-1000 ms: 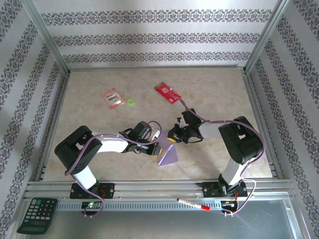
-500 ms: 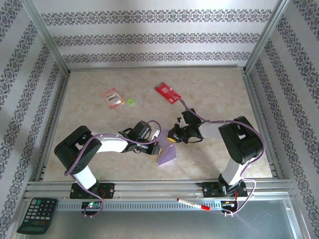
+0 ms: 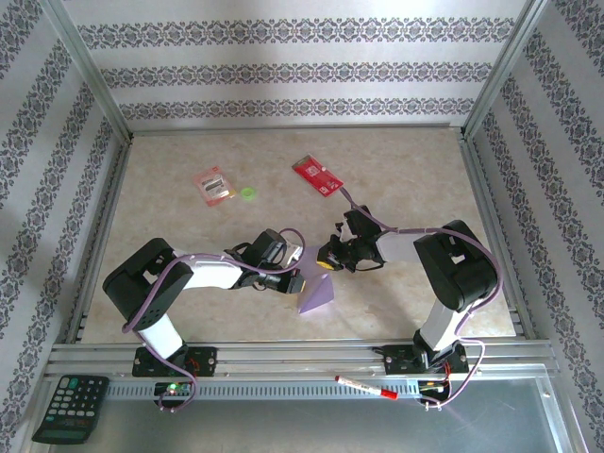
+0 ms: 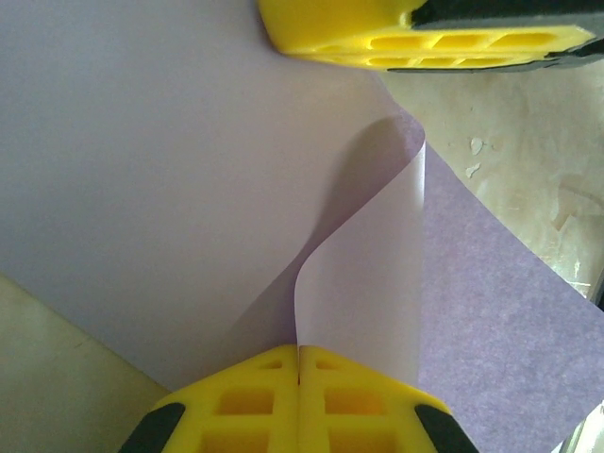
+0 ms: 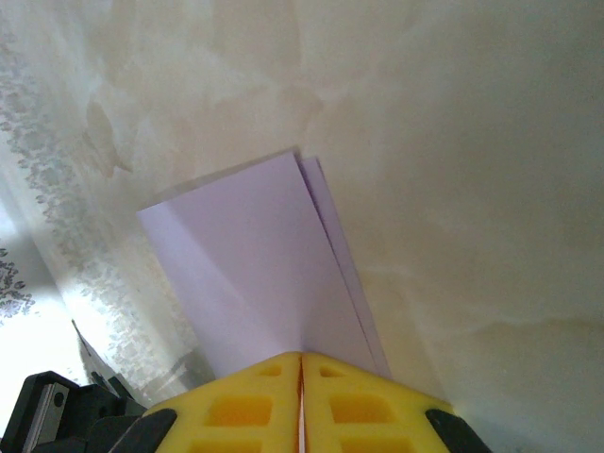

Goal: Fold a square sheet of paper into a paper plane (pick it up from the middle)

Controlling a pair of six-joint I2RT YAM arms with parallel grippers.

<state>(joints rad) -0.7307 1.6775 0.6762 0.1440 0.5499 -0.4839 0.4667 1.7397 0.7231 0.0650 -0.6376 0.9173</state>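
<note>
Right at the near edge, a dark calculator (image 3: 68, 408) lies off to the left on the metal rail, and a red marker (image 3: 366, 387) rests further right, by the right arm's base. Just past the bases, there it is: the sheet of paper (image 3: 317, 298), pale lilac, partly folded, down on the marbled table (image 3: 425, 179) between the two arms. The left gripper (image 4: 299, 357) reaches in from the left, yellow fingers pressed tight together on a flap of the sheet that curls up off the rest. The right gripper (image 5: 302, 363) comes at it from the right, tipped low, fingers squeezed together too, pinching the folded edge where two layers fan slightly apart. The two grippers sit almost nose to nose over the paper. Further back, well apart from all this, a red card (image 3: 318, 176) lies askew in mid-table. Left of it is a pink-red packet (image 3: 213, 185), with a small green disc (image 3: 248, 193) just beside it.
</note>
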